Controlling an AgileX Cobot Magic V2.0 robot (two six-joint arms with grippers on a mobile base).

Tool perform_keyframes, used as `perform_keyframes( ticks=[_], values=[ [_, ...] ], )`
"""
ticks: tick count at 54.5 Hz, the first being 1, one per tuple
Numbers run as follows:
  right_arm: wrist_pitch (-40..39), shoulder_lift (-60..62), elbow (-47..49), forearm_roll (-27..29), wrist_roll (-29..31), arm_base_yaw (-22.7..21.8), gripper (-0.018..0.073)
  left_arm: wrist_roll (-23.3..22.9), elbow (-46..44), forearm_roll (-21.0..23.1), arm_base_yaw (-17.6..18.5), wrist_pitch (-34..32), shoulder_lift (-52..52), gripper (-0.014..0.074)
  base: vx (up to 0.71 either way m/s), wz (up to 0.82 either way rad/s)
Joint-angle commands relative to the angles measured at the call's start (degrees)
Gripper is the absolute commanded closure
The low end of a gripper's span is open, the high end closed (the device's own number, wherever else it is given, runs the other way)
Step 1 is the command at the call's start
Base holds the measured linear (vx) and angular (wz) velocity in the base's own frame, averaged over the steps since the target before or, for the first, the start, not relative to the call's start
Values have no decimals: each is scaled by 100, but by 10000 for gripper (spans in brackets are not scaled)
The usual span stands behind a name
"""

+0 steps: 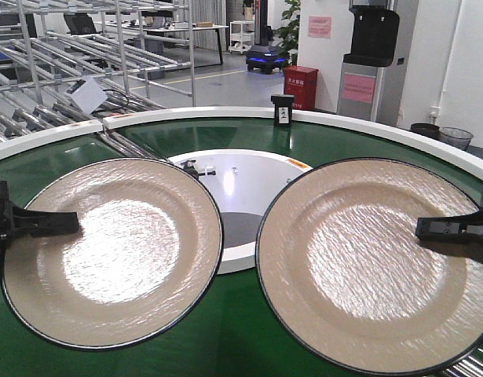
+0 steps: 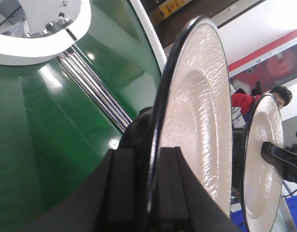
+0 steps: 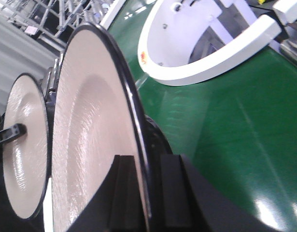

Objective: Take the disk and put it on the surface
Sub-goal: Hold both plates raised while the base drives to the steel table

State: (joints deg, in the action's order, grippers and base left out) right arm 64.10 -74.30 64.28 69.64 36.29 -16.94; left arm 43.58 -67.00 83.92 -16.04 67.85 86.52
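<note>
Two beige disks with thin black rims hang tilted, side by side, over the green belt. My left gripper (image 1: 68, 221) is shut on the left edge of the left disk (image 1: 115, 251). In the left wrist view that disk (image 2: 201, 106) runs edge-on between the left gripper's (image 2: 150, 193) black fingers. My right gripper (image 1: 426, 229) is shut on the right edge of the right disk (image 1: 367, 259), and the right wrist view shows this disk's (image 3: 90, 135) rim pinched in the right gripper (image 3: 147, 198). The surface is in view.
The green circular belt (image 1: 225, 330) has a white outer rim (image 1: 398, 129) and a white hub (image 1: 249, 177) between the disks. A small black box (image 1: 282, 110) stands on the far rim. Roller racks (image 1: 68, 55) rise at the back left, a red bin (image 1: 301, 86) behind.
</note>
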Motion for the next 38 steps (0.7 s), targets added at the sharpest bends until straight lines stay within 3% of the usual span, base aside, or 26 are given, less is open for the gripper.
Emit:
perform_keyframes(
  ticks=[1, 38],
  values=[
    [-11, 230, 169, 699, -70, -40, 568, -238, -196, 745, 30, 388, -347, 603, 0, 0],
    [-158, 237, 169, 739, -63, -40, 568, -257, -196, 749, 30, 379, -478, 603, 0, 0]
  ],
)
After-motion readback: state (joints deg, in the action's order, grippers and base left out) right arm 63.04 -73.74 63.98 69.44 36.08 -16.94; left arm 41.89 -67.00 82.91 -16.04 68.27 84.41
